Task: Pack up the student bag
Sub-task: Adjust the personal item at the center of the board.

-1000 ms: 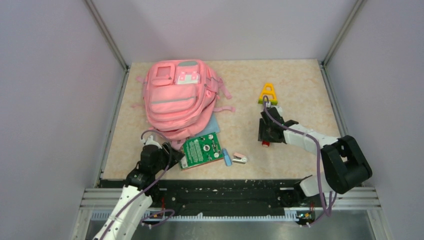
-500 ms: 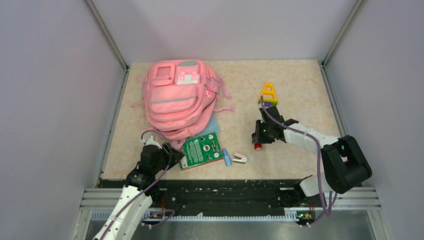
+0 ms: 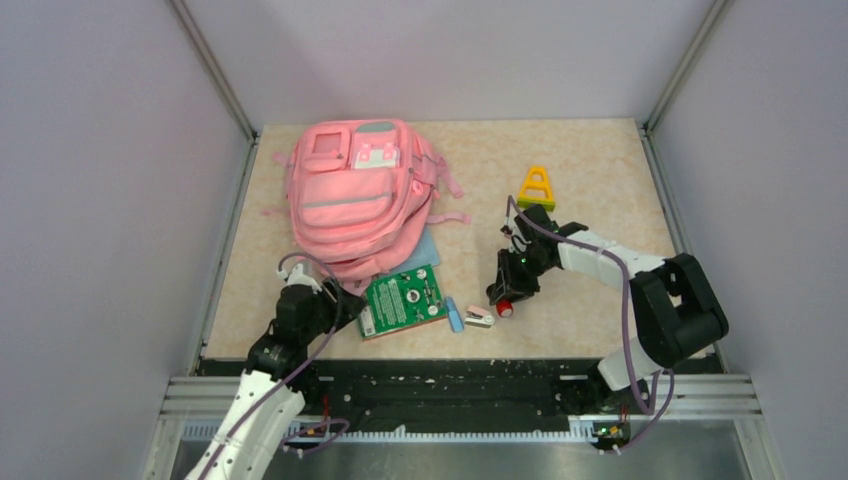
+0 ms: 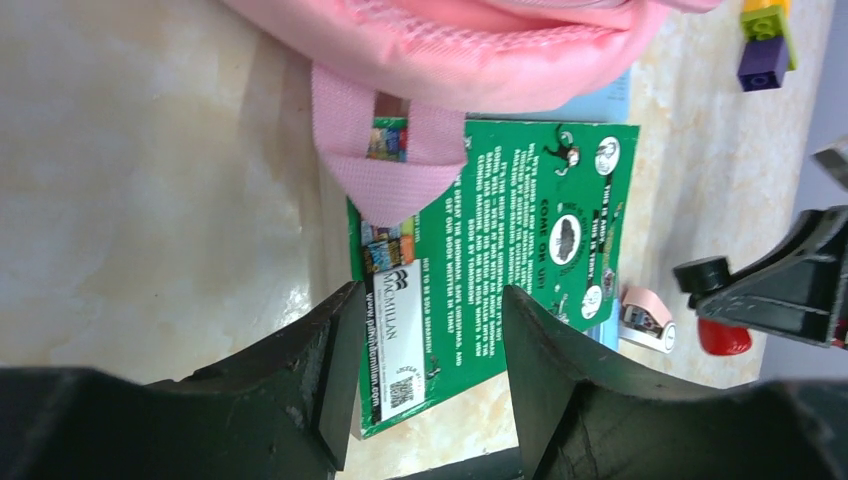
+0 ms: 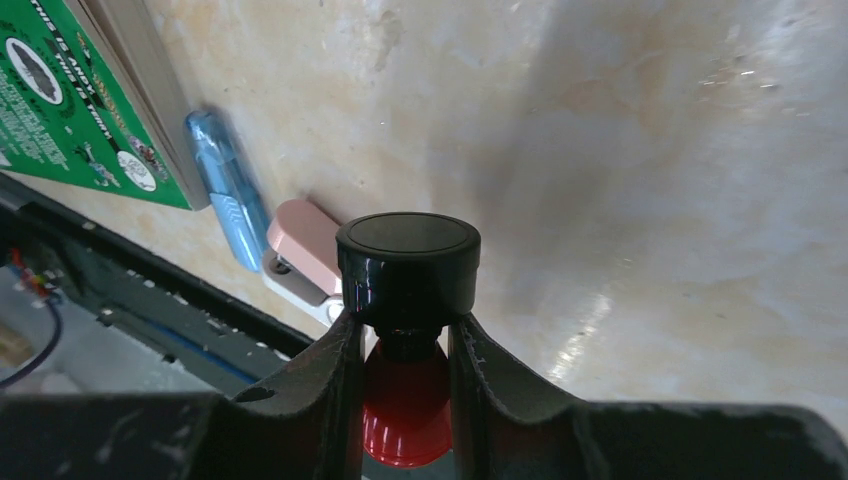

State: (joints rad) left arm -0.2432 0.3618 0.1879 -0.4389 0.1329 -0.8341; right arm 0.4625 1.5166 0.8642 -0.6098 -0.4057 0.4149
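The pink student bag point(image 3: 350, 195) lies at the back left of the table, its lower edge over a green book point(image 3: 403, 300). My left gripper point(image 3: 345, 312) is open. In the left wrist view its fingers point(image 4: 330, 370) stand either side of the book's near corner point(image 4: 410, 340), below the bag's strap loop point(image 4: 390, 170). My right gripper point(image 3: 503, 298) is shut on a small red bottle with a black cap point(image 5: 408, 260). It holds the bottle low, just right of a pink-and-white stapler point(image 3: 480, 317).
A blue highlighter point(image 3: 455, 315) lies between the book and the stapler, and also shows in the right wrist view point(image 5: 230, 200). A yellow, green and purple block stack point(image 3: 537, 187) stands at the back right. A pale blue sheet point(image 3: 428, 248) sticks out under the bag. The black front rail point(image 3: 430, 370) runs along the near edge.
My right gripper has carried the red bottle left and nearer, from in front of the block stack to beside the stapler. The left arm has hardly moved.
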